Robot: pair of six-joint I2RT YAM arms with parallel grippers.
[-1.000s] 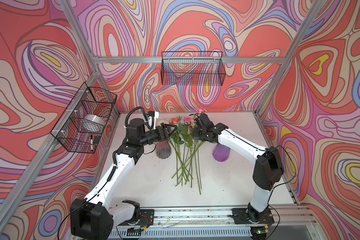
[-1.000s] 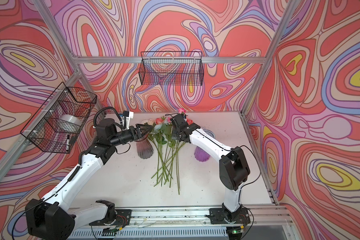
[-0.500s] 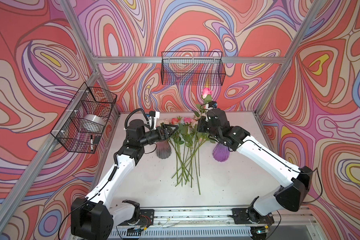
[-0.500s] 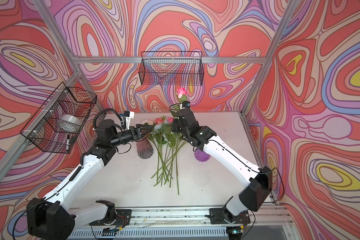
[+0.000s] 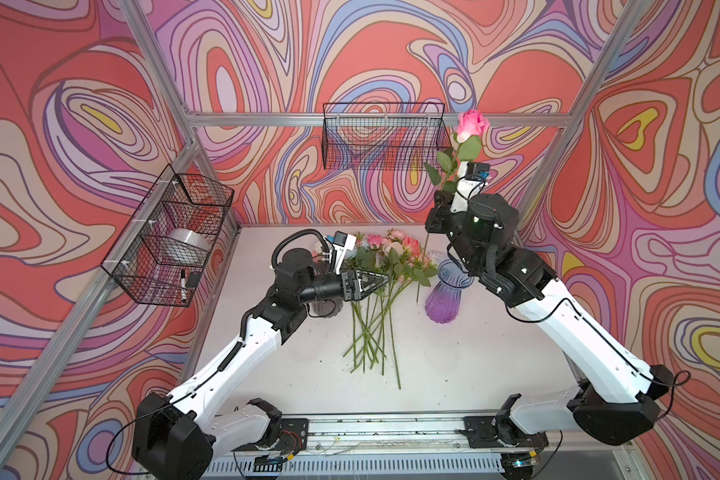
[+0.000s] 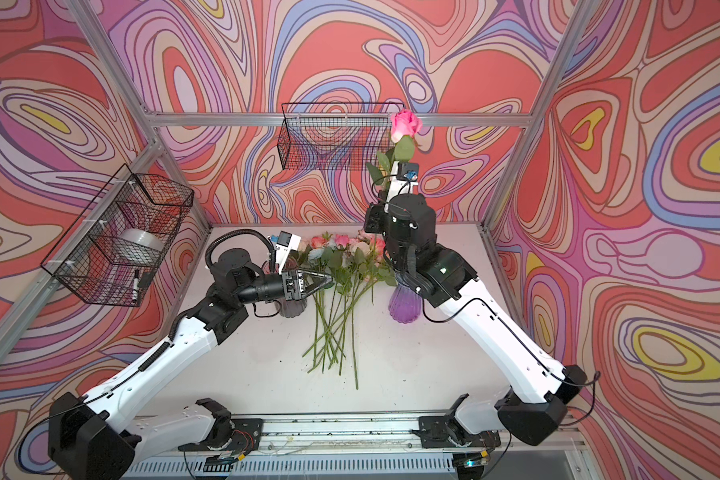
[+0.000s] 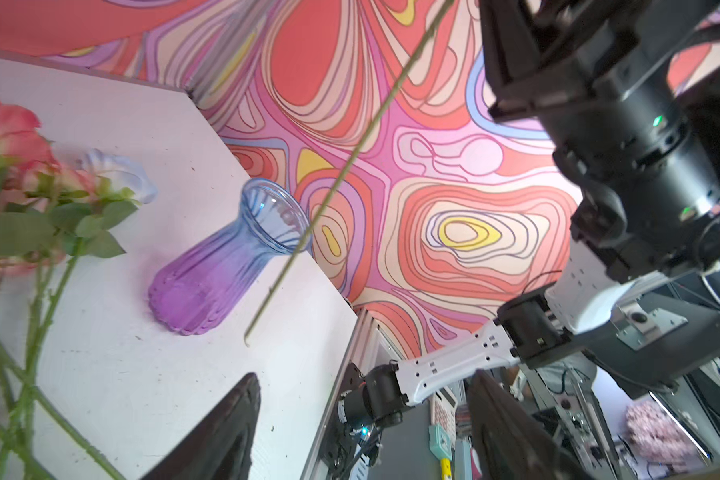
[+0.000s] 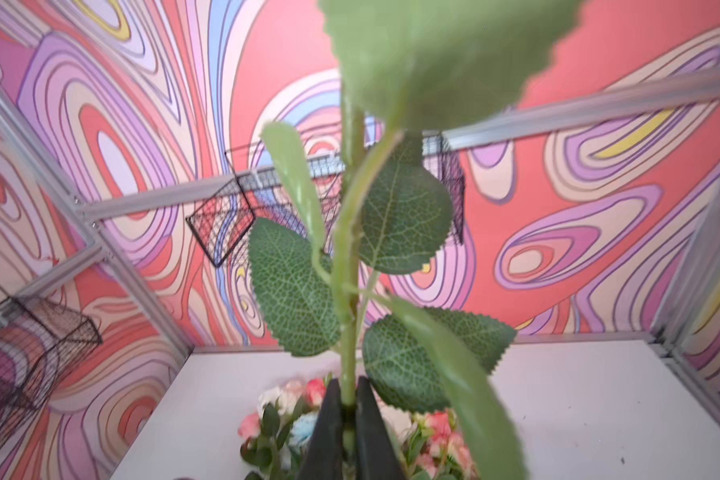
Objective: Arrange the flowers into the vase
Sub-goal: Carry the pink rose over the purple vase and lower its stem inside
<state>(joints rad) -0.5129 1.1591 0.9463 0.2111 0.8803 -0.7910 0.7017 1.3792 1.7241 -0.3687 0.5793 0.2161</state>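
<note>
And up goes the right claw (image 8: 348,395), pinched tight on the green stem of a single pink rose (image 5: 472,124), whose leaves fan out right in front of that wrist camera. The bloom points upward and shows in both top views against the right end of the wire basket (image 5: 385,137) on the back wall. Below the claw, the bare lower stem hangs down. In the left wrist view it crosses in front of the flared mouth of the purple-and-blue glass vase (image 7: 221,266) and ends just beside the vase's body, outside it. Whether the tip touches the counter (image 5: 474,365) is hard to tell. The vase stands upright, close under the right arm's wrist. Over on the other side, the left claw (image 7: 363,376) hovers with its two dark fingers (image 7: 225,436) spread wide and nothing between them, pointing sideways at the leafy tops of the pile. The rest of the flowers (image 5: 391,249) lie in a loose bundle on the counter, with pink, coral, white and pale blue heads toward the back wall and stems fanning toward the front. A darker vase (image 6: 294,307) stands just behind the left arm's wrist, partly hidden.
</note>
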